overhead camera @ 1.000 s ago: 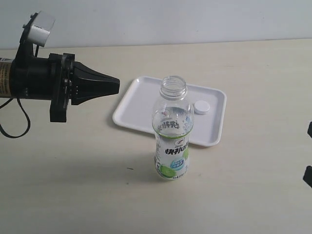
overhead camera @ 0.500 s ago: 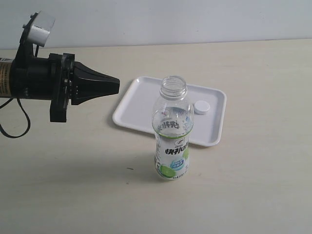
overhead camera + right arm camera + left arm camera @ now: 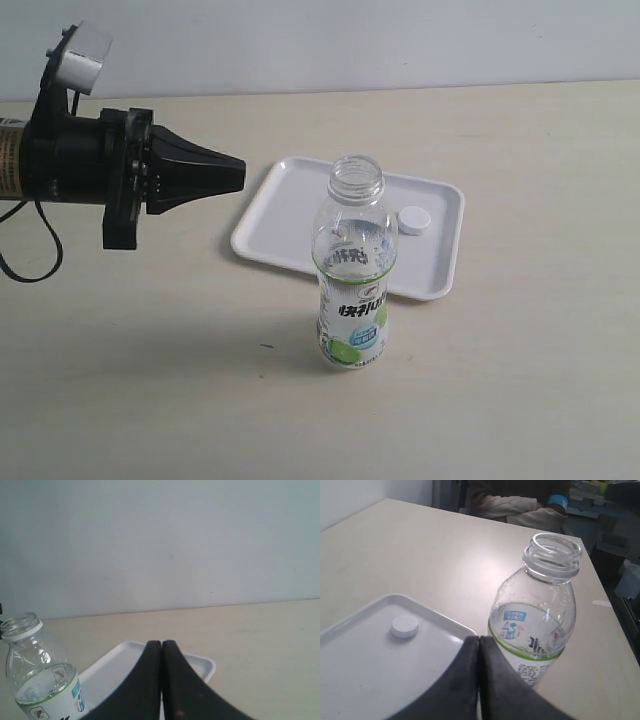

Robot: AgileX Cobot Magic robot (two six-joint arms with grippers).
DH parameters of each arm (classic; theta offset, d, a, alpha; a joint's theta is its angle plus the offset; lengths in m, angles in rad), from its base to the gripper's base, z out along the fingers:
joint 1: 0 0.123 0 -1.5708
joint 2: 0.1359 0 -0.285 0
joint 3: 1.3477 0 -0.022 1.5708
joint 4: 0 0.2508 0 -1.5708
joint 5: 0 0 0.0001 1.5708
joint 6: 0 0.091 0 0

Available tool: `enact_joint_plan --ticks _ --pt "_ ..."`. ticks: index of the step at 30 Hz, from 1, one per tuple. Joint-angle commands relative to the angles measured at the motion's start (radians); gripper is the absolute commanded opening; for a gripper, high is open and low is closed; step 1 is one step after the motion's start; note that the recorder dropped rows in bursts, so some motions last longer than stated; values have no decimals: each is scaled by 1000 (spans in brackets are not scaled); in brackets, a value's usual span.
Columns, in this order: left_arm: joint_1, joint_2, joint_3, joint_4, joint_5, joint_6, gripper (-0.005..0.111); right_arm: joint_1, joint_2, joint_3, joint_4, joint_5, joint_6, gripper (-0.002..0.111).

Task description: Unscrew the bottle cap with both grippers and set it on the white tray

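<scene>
Plainly the bottle cap [image 3: 413,220] lies on the white tray [image 3: 290,215], just beyond the uncapped bottle [image 3: 352,270] on the counter [image 3: 520,380]. Left gripper [image 3: 240,176] jaws are closed and empty. Only the wrist view shows the right gripper [image 3: 161,644], closed too.

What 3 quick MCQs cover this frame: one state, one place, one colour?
1. The bottle is:
A) capped, upright
B) open, upright
C) open, on its side

2. The cap lies:
A) on the bottle
B) beside the tray
C) on the tray

3. The tray is:
A) white
B) blue
C) green

Answers:
1 B: the neck is bare and the bottle stands on its base.
2 C: the cap rests inside the tray's rim.
3 A: the tray is plain white all over.
</scene>
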Motion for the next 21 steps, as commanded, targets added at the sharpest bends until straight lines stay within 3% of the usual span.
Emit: enact_joint_plan --ticks 1,6,14,16,21 --pt "4 -11 2 -14 -9 1 0 -4 -6 4 24 0 -7 0" --pt "13 -40 2 -38 -9 -32 0 -4 -6 4 24 0 -7 0" --pt "22 -257 25 -107 -9 -181 0 -4 -6 4 24 0 -7 0" --pt "22 -376 79 -176 -9 -189 0 -4 -6 4 24 0 -7 0" --pt "22 -752 401 -529 245 -106 0 -4 -6 4 24 2 -8 0"
